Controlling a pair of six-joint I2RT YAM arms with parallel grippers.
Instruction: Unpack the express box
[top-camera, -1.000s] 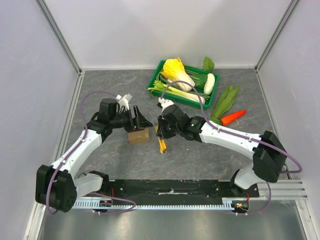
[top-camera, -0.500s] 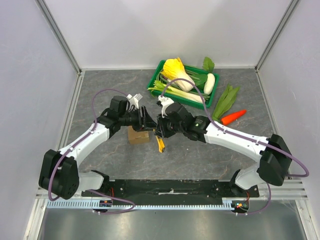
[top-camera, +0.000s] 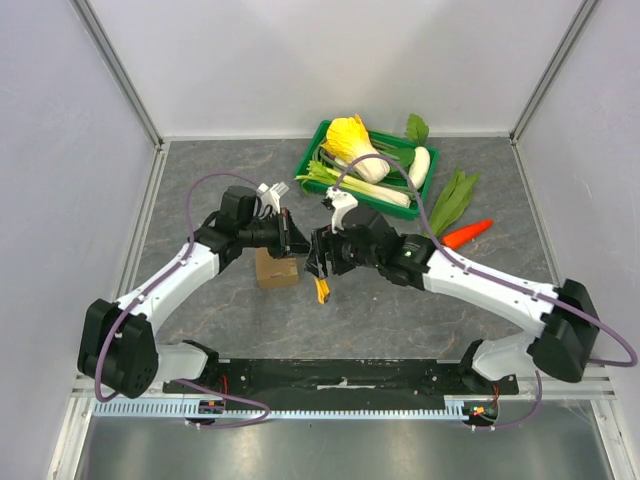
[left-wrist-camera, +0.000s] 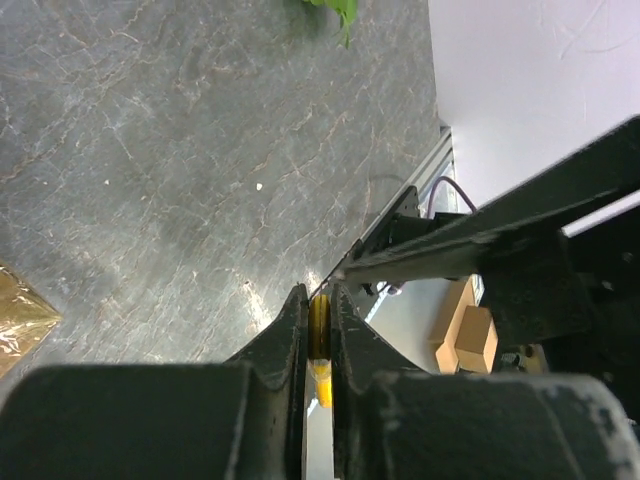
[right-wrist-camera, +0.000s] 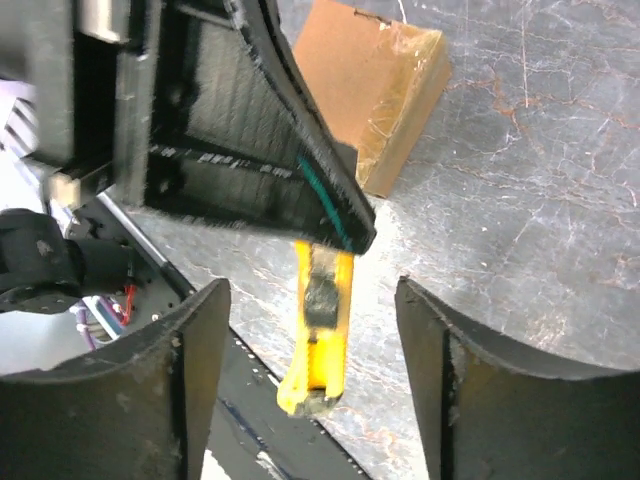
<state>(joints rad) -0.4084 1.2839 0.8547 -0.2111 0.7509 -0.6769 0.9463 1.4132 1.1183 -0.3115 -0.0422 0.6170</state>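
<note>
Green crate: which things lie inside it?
Inside the green crate lie a yellow cabbage, a white radish, pale stalks and dark leaves. They cover the crate's floor, so it cannot be seen.

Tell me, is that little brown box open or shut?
Shut. The express box lies on the table with its top flat and shiny tape across one edge; no flap is raised.
</note>
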